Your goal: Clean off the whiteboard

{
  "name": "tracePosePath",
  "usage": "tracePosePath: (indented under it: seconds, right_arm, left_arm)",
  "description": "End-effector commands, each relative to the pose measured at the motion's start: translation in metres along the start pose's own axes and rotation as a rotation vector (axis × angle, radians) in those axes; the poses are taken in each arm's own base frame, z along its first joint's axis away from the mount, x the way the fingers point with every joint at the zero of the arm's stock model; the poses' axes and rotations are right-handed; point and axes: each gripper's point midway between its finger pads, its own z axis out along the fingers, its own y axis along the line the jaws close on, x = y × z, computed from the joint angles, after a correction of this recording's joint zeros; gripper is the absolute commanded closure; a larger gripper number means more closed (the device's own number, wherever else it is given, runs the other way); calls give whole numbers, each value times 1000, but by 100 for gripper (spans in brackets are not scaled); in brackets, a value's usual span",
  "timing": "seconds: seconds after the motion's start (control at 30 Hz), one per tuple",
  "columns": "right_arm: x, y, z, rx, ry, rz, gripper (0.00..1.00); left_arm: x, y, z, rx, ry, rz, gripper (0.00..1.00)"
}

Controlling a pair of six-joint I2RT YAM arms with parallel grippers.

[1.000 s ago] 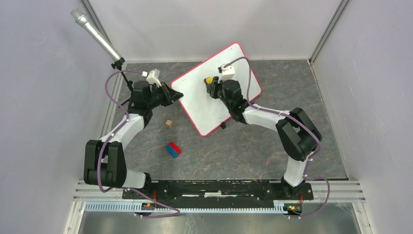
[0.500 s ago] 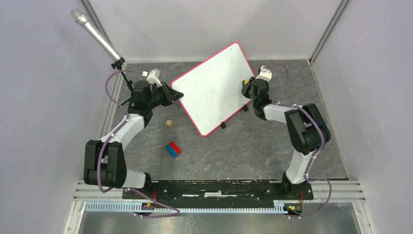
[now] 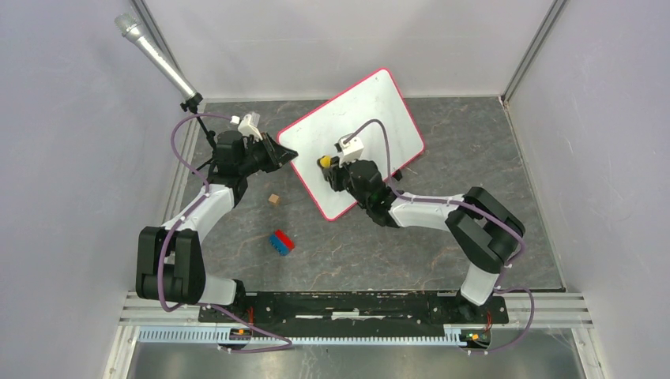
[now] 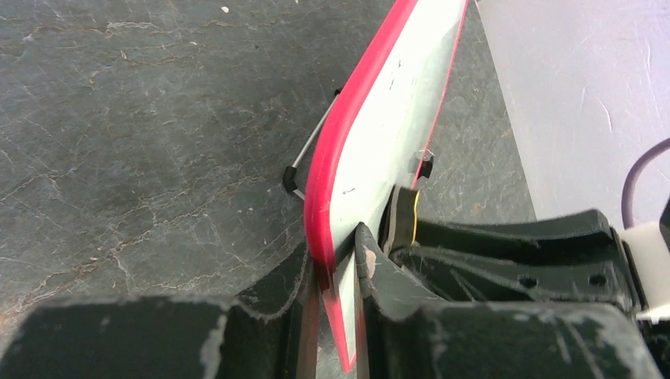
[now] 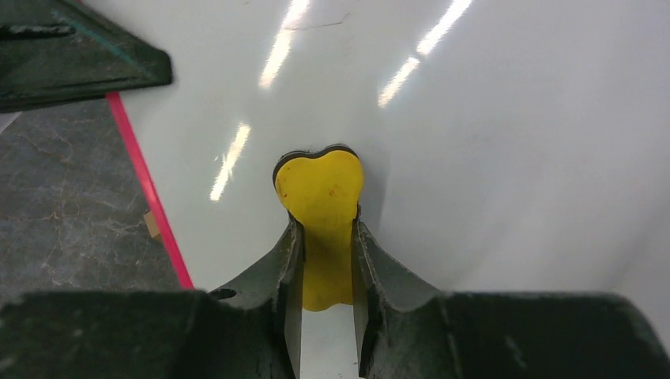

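1. Top external: whiteboard (image 3: 379, 110) tilted up near centre of table (image 3: 449, 182).
2. Left gripper (image 4: 338, 253) clamped tight on its red rim.
3. Right gripper (image 5: 325, 229) pinched closed on yellow eraser (image 5: 320, 189), pressed to white face.

Dark grey, veined table (image 3: 442, 237). Carries a small wooden cube (image 3: 273, 199) left of centre and, near it on the arms' side, a red-and-blue block (image 3: 280, 242). Also bears a tilted whiteboard (image 3: 371, 118) farther back and a microphone stand (image 3: 192, 103) at the far-left corner.
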Motion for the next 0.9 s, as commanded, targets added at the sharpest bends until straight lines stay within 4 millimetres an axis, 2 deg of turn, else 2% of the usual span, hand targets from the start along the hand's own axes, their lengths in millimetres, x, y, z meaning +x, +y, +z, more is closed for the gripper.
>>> tracePosePath:
  seconds: [0.0, 0.13, 0.2, 0.3, 0.4, 0.53, 0.63, 0.77, 0.87]
  right_arm:
    - [22, -73, 2, 204, 54, 61, 74]
    - [54, -152, -20, 371, 94, 258, 74]
    - [73, -182, -30, 425, 123, 354, 73]
    - [89, -205, -38, 442, 143, 448, 74]
    - [89, -209, -38, 448, 139, 451, 74]
    - [84, -197, -33, 401, 137, 430, 74]
    - [73, -168, -27, 347, 124, 369, 74]
    - [56, -100, -15, 229, 103, 258, 74]
    - [56, -40, -16, 127, 79, 235, 74]
  left_arm:
    - [-10, 4, -2, -36, -30, 98, 98]
    - [-11, 3, -3, -34, -32, 98, 98]
    - [-10, 3, -3, -33, -31, 97, 98]
    - [-10, 3, -3, -33, -30, 97, 98]
    - [-10, 2, -3, -31, -31, 97, 98]
    - [-10, 3, -3, -32, -30, 96, 98]
    - [-10, 3, -3, -32, -30, 96, 98]
    - [-10, 2, -1, -26, -25, 89, 98]
    - [-9, 2, 0, -19, -22, 83, 98]
